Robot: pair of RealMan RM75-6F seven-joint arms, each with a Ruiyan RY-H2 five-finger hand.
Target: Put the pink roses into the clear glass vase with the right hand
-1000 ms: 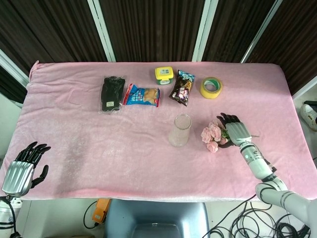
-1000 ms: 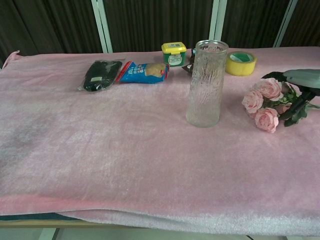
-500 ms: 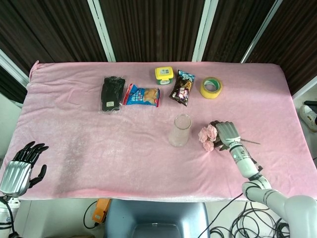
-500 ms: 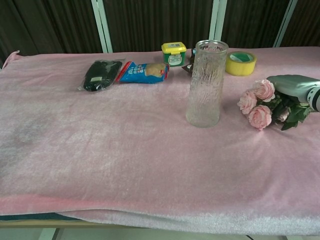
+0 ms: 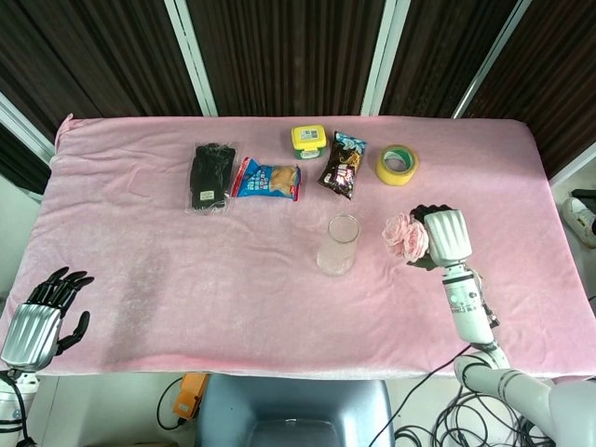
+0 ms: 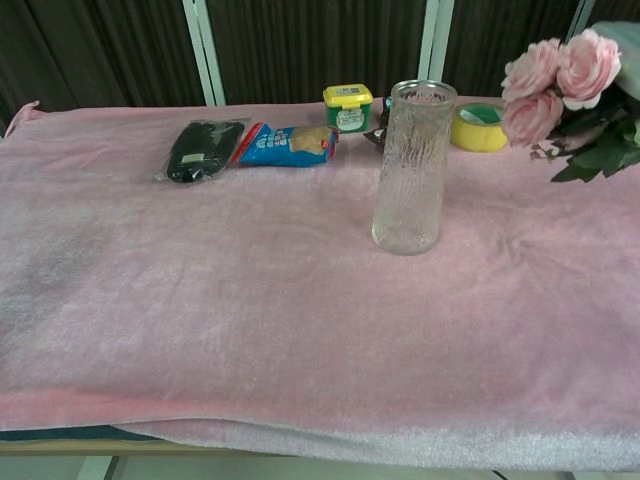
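Note:
My right hand (image 5: 441, 237) grips the bunch of pink roses (image 5: 406, 236) and holds it in the air, to the right of the clear glass vase (image 5: 339, 245). In the chest view the roses (image 6: 555, 78) hang high at the right edge, level with the vase's rim, blooms pointing left. The vase (image 6: 412, 166) stands upright and empty on the pink cloth. Only a sliver of the right hand (image 6: 630, 45) shows in that view. My left hand (image 5: 42, 313) hovers open off the table's front left corner, fingers apart, holding nothing.
Along the back of the pink-covered table (image 5: 168, 270) lie a black packet (image 5: 210, 176), a blue snack bag (image 5: 268, 180), a yellow-lidded tub (image 5: 308, 142), a dark snack bag (image 5: 342, 165) and a roll of yellow tape (image 5: 398, 165).
My right hand closed on the roses, lifted them off the cloth and raised them to about the height of the vase's rim. The left hand barely moved.

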